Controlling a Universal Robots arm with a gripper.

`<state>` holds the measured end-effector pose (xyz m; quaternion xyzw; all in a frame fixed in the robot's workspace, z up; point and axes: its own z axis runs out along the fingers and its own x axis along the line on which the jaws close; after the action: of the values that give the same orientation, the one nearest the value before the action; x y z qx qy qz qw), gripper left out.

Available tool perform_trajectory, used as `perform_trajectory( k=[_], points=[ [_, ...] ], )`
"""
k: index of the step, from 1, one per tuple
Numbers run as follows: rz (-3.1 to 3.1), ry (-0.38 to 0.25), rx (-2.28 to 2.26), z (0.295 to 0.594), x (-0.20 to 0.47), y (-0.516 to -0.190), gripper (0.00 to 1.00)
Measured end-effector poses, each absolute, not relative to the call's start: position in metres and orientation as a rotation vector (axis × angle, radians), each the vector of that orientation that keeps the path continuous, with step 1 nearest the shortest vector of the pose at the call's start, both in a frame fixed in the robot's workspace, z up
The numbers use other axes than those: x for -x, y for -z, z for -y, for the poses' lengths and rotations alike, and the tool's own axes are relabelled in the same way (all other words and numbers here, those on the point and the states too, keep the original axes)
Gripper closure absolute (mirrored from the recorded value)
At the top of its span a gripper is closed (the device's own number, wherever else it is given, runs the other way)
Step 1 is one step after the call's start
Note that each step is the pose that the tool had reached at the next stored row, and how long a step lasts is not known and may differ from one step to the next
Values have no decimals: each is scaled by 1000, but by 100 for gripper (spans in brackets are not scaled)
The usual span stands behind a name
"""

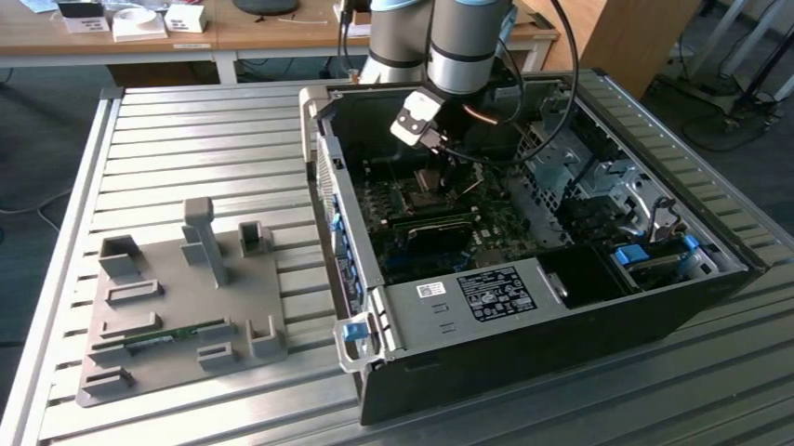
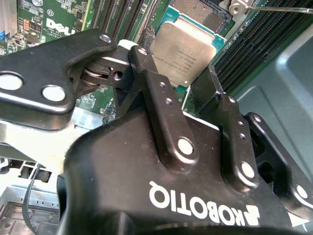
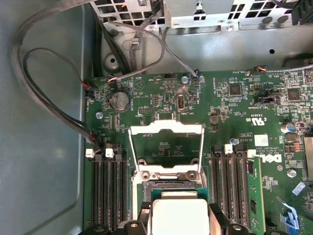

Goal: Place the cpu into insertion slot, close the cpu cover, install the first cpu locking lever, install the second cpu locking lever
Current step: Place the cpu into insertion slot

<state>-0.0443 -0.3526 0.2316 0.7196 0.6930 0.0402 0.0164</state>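
STATE: tool (image 2: 177,66) closed on cpu (image 2: 188,49) | cpu cover (image 3: 166,128) swung open beyond tool tips | insertion slot (image 2: 198,12) exposed just ahead of tool

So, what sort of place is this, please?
Likely a robotics lab: a robot arm whose gripper holds the cpu inside an open computer case, on a slatted metal table, with wooden desks behind.
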Motion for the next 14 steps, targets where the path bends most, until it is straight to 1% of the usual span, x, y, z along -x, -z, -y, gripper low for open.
perform_trajectory(
  k=[14],
  points=[
    [-2155,-126,-2238,350,44,-229,46]
  ],
)
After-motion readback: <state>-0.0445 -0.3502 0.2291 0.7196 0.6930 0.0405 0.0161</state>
